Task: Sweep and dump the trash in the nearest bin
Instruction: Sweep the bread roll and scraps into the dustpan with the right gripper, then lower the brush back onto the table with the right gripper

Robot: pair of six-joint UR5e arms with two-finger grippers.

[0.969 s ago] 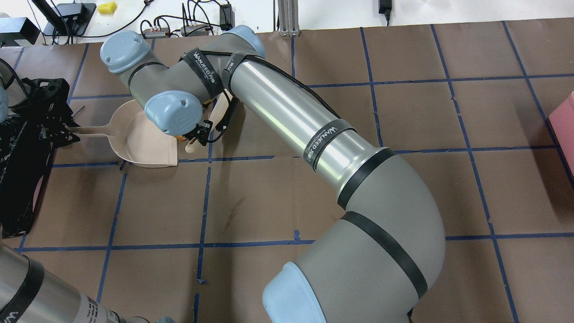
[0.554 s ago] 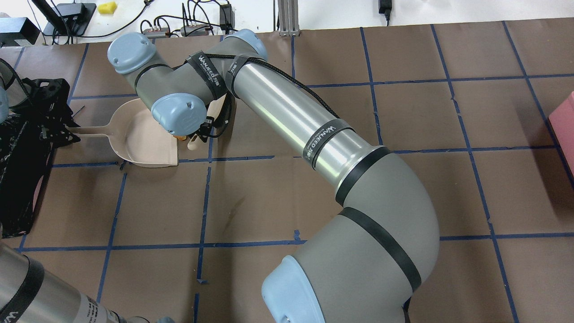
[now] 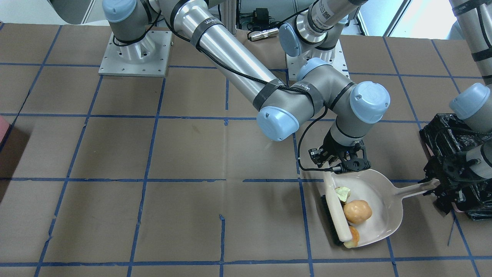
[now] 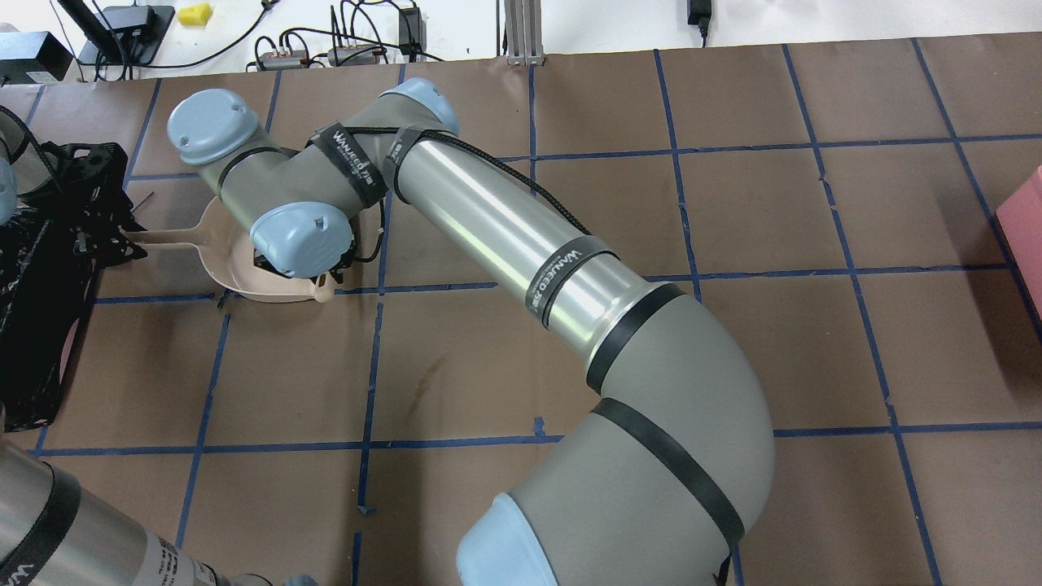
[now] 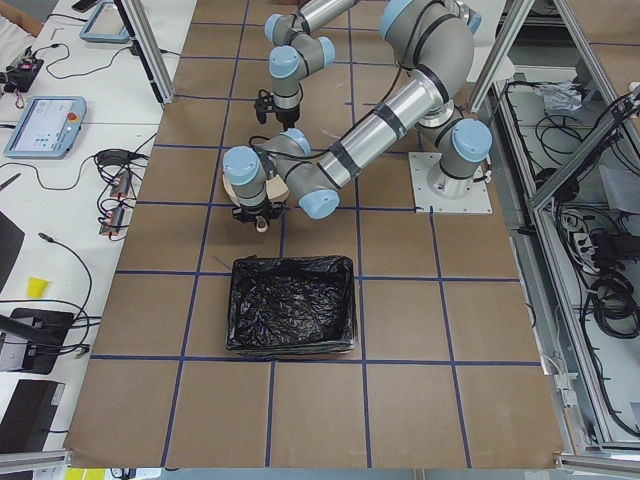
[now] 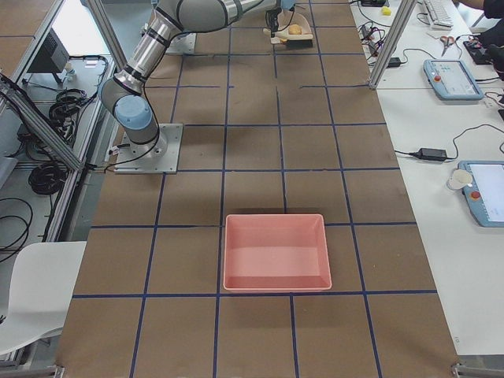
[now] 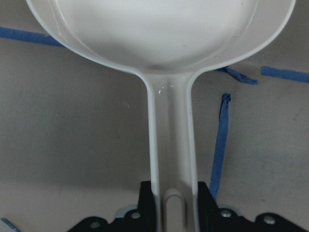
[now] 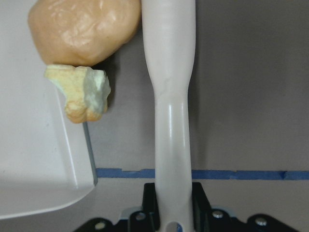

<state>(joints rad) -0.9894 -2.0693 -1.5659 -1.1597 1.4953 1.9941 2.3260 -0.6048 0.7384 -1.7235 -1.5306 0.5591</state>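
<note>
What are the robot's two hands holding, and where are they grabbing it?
The left gripper pinches the white dustpan by the end of its handle. The right gripper pinches the brush by its handle end.

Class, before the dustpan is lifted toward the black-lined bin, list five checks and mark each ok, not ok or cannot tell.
1. Left pincer shut on dustpan handle: ok.
2. Right pincer shut on brush handle: ok.
3. Round lump inside the dustpan: ok.
4. Both bread chunks clear of the open lip: not ok, both sit at it.
5. Bin mouth open: ok.
</note>
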